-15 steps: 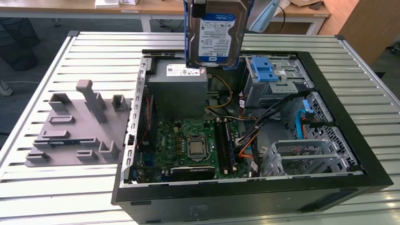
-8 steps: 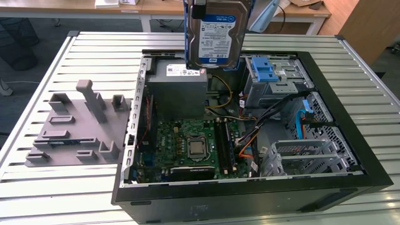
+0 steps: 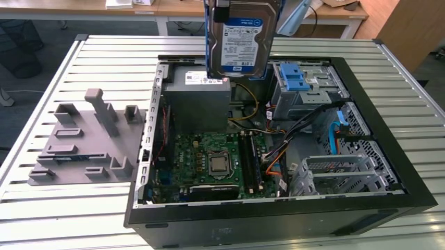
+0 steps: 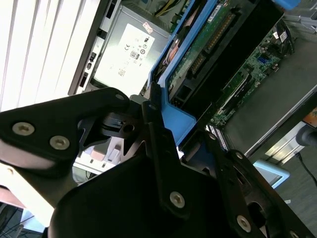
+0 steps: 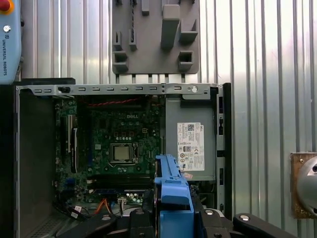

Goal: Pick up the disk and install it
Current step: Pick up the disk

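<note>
One silver metal hard drive in blue plastic carrier point(image 3: 243, 37), clenched in the black claw point(image 4: 161, 124); open black computer case point(image 3: 278, 221) below the claw; lifted, not yet installed, careful alignment needed.

Disk point(image 3: 243, 39): bare silver metal, dull sheen; white-blue label, looks like paper.
Carrier frame point(image 5: 173, 193): blue plastic, smooth, semi-matt.
Gripper point(image 4: 151, 111): black, matt, w/ bright metal screw heads.
PSU box point(image 3: 197, 101): grey sheet metal, matt; white paper sticker.
PC case point(image 3: 278, 226): black, matt outside.
Drive cage point(image 3: 347, 174): bare perforated metal.
Table point(image 3: 62, 224): pale ribbed metal slats, satin.
Fixture tray point(image 3: 83, 151): grey matt plastic.
</note>
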Motion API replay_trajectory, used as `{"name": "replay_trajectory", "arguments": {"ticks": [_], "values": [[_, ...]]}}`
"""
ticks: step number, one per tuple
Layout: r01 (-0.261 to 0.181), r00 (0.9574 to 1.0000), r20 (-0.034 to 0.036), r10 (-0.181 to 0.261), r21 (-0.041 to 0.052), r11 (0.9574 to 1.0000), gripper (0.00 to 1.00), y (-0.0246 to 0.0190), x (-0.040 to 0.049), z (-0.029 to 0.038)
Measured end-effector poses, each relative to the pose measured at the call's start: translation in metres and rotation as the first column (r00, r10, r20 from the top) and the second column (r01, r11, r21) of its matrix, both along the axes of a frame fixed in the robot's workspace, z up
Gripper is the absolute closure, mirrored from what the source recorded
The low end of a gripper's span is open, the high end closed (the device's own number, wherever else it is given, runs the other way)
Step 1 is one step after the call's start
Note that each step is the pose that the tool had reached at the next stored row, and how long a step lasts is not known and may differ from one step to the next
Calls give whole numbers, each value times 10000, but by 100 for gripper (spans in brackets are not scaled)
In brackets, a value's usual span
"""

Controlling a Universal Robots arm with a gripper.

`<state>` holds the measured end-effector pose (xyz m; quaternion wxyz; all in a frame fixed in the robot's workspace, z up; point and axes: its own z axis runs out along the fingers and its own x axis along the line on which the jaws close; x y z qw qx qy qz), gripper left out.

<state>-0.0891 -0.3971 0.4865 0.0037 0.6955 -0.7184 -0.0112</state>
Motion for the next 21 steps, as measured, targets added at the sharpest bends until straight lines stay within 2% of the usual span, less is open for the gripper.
{"name": "replay_trajectory", "arguments": {"ticks": [21], "values": [[0, 10000, 0, 0, 0, 10000, 64, -116, 0, 0]]}}
